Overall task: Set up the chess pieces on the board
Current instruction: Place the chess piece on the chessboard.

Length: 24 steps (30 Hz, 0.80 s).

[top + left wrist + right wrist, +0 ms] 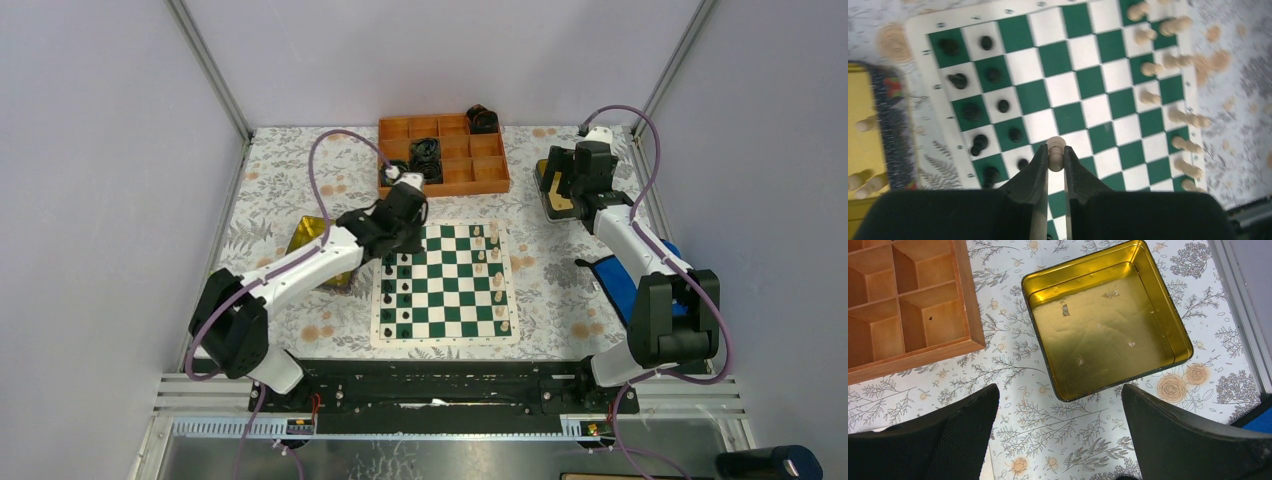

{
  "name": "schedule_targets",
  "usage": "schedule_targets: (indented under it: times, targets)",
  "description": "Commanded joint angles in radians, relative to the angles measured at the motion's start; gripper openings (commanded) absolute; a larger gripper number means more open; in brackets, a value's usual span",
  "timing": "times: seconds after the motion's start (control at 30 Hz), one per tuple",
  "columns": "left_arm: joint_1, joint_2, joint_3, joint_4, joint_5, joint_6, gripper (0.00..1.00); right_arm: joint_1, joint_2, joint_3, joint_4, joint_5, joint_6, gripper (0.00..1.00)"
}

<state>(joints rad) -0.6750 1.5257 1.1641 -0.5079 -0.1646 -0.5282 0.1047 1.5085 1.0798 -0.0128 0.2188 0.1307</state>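
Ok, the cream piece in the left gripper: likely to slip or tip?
Probably rigid and light: the cream piece looks like turned wood. Only its rounded top shows between the left gripper's narrow tips, so it could twist or slip. Slim, it may topple on the board if released tilted.

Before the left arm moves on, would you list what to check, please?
1. Grip of left hand on cream piece: ok.
2. Cream piece over the cream side of the board: not ok, it hangs beside the black pieces.
3. Cream piece clear of the board: ok.
4. Open right hand away from board: ok.
5. Empty tin below right hand: ok.
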Motion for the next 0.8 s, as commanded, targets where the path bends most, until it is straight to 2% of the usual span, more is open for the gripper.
schedule_targets:
  times: [0.0, 0.33, 0.5, 0.77]
  targets:
    - [-0.111, 0.031, 0.045, 0.062, 0.003, 0.078, 0.00, 0.006, -0.029, 0.008, 0.028, 0.012, -0.007, 1.00]
    - [-0.307, 0.269, 0.185, 0.076, 0.060, 0.206, 0.00, 0.002, -0.040, 0.007, 0.019, 0.066, -0.007, 1.00]
    - [-0.340, 0.367, 0.244, 0.078, 0.078, 0.244, 0.00, -0.033, -0.035, 0.034, -0.030, 0.085, 0.029, 1.00]
    - [-0.350, 0.442, 0.287, 0.083, 0.060, 0.246, 0.00, -0.078, -0.029, 0.055, -0.039, 0.060, 0.069, 1.00]
